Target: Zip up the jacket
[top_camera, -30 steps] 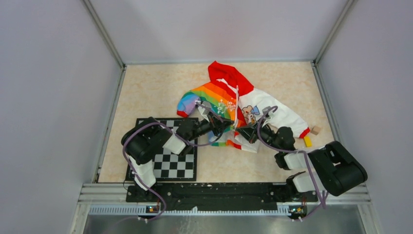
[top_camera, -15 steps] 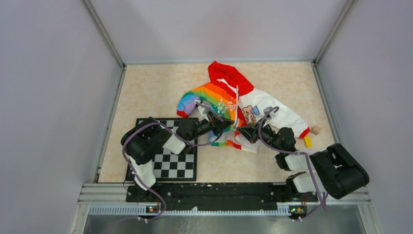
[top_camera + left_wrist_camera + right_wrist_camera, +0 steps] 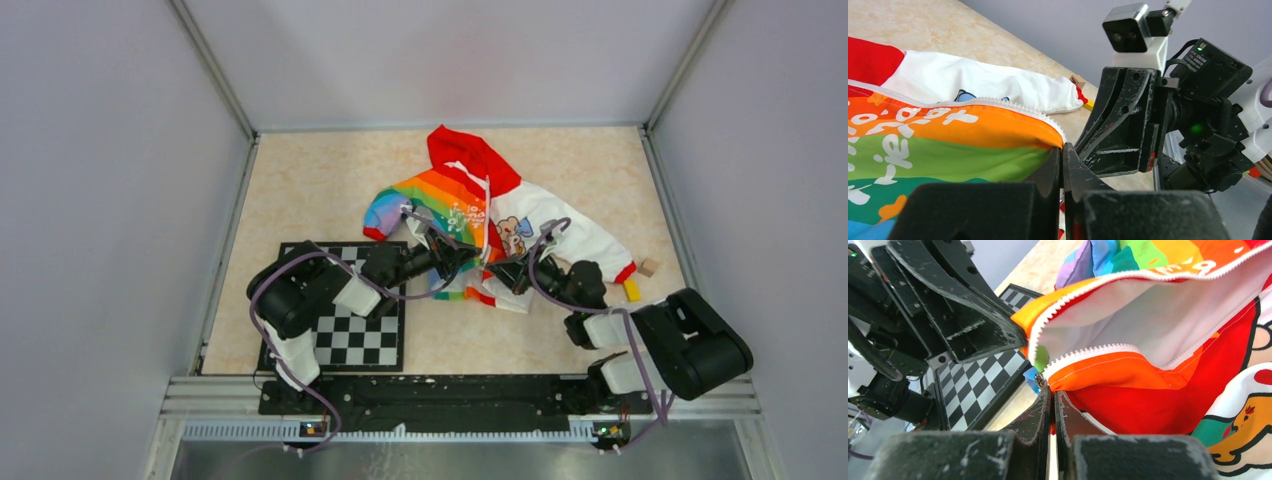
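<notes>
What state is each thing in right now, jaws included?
jacket: lying flat, front open.
zipper: unzipped, tooth rows apart.
left gripper: jaws shut on the jacket's rainbow half, bottom corner.
right gripper: jaws shut on the jacket's other half, lower zipper end.
chessboard: flat, beside the jacket.

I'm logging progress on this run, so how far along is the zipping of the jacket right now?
Done: the jacket lies front up on the table. In hand: the left gripper is shut on the rainbow half's bottom corner, the right gripper on the other half's zipper end, close together. Left: the zipper teeth rows are apart at the bottom, so joining them and running the zip up remain.
</notes>
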`<action>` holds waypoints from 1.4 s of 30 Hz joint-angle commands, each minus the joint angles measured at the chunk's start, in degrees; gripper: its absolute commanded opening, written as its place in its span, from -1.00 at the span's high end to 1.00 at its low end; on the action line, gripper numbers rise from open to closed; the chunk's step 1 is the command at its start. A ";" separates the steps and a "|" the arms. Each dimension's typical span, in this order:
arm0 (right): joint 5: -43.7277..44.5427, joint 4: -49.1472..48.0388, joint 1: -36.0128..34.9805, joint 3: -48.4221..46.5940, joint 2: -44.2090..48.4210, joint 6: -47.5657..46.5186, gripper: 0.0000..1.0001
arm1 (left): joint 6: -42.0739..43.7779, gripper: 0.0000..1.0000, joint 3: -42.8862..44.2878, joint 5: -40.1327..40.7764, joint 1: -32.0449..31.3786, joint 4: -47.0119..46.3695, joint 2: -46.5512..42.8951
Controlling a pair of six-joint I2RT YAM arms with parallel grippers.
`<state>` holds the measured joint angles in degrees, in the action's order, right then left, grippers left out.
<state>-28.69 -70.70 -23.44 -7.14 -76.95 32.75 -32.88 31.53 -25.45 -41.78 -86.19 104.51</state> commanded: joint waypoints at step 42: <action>-1.38 -8.04 1.12 1.16 1.98 0.55 1.00 | 0.49 1.00 0.74 -1.66 -0.67 -16.55 -1.33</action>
<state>-30.04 -74.15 -22.70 -5.26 -75.68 33.65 -32.67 31.53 -26.04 -42.04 -86.37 103.53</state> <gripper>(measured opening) 0.007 0.005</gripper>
